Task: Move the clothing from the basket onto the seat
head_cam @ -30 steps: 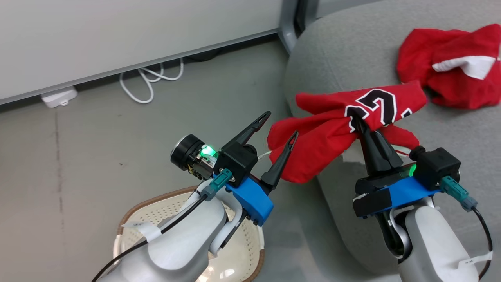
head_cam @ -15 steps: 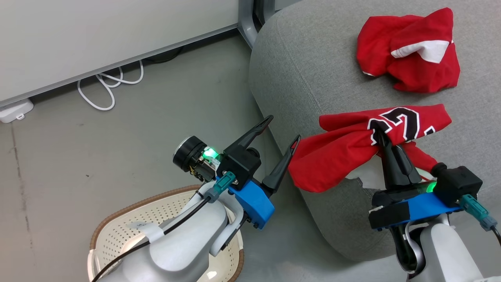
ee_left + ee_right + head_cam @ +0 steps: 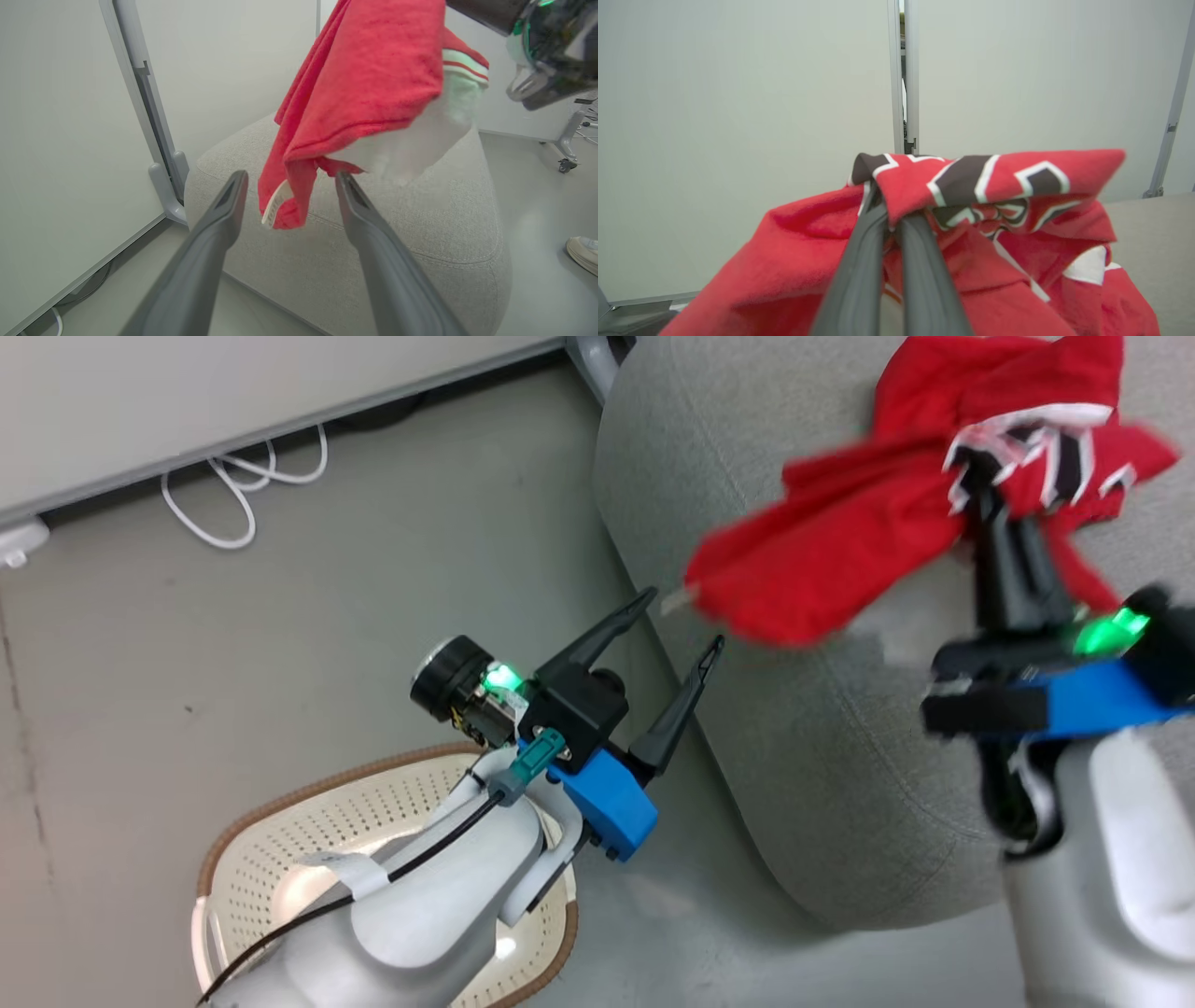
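Grey floor (image 3: 280, 644) carries the basket (image 3: 271, 845), below and behind my left tool (image 3: 683, 616), a white cable (image 3: 215, 495) ahead of it, and the seat (image 3: 840, 756) to its right. Red clothing (image 3: 934, 378) lies on the seat beyond my right tool (image 3: 980, 476).

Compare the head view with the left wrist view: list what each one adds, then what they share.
Head view adds: the basket on the floor and a white cable by the wall. Left wrist view adds: a shoe on the floor and a wheeled stand base. Shared: the grey seat, the red garment held up over it by the shut right hand, and the open left hand near its hanging end.
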Controlling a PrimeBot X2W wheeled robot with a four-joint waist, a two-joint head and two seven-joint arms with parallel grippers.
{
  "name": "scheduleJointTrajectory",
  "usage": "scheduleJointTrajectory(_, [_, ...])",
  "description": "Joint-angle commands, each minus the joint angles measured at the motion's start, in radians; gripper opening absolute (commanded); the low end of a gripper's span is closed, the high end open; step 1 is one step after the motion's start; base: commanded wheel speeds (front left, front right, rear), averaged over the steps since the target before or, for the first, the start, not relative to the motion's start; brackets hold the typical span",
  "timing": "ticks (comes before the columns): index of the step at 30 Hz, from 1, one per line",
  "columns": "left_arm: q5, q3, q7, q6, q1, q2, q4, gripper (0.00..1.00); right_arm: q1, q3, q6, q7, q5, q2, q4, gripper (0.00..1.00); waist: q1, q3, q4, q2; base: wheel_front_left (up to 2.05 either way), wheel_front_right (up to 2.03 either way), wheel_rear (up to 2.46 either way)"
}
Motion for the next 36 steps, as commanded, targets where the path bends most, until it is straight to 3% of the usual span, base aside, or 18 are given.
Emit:
scheduleJointTrajectory(1, [0.011, 0.001, 0.002, 0.006, -0.024, 0.013, -0.008, 1.0, -0.062, -0.021, 0.001, -0.001, 0.004, -0.009, -0.016, 0.0, 0.0, 0.054, 0.007, 0.0, 0.0, 0.0, 0.0])
scheduleJointTrajectory(7, [0.043, -0.002, 0.029, 0.014, -0.098, 0.028, -0.045, 1.0, -0.286, -0.142, 0.001, -0.001, 0.006, -0.055, -0.083, 0.0, 0.0, 0.207, 0.035, 0.0, 0.0, 0.0, 0.0])
scheduleJointTrajectory(14, [0.084, 0.009, 0.055, 0.022, -0.197, 0.054, -0.085, 1.0, -0.494, -0.323, 0.001, -0.001, 0.008, -0.185, -0.13, 0.0, 0.0, 0.385, 0.053, 0.0, 0.0, 0.0, 0.0])
scheduleJointTrajectory(23, [0.11, 0.002, 0.065, 0.03, -0.249, 0.06, -0.109, 1.0, -0.561, -0.491, 0.001, -0.001, 0.028, -0.392, 0.043, 0.0, 0.0, 0.5, 0.055, 0.0, 0.0, 0.0, 0.0])
scheduleJointTrajectory(27, [0.112, -0.001, 0.063, 0.032, -0.252, 0.068, -0.111, 1.0, -0.531, -0.502, 0.001, -0.001, 0.033, -0.403, 0.137, 0.0, 0.0, 0.516, 0.048, 0.0, 0.0, 0.0, 0.0])
scheduleJointTrajectory(36, [0.108, -0.009, 0.068, 0.03, -0.256, 0.064, -0.112, 1.0, -0.434, -0.492, 0.001, 0.0, 0.023, -0.323, 0.302, 0.0, 0.0, 0.523, 0.048, 0.0, 0.0, 0.0, 0.0])
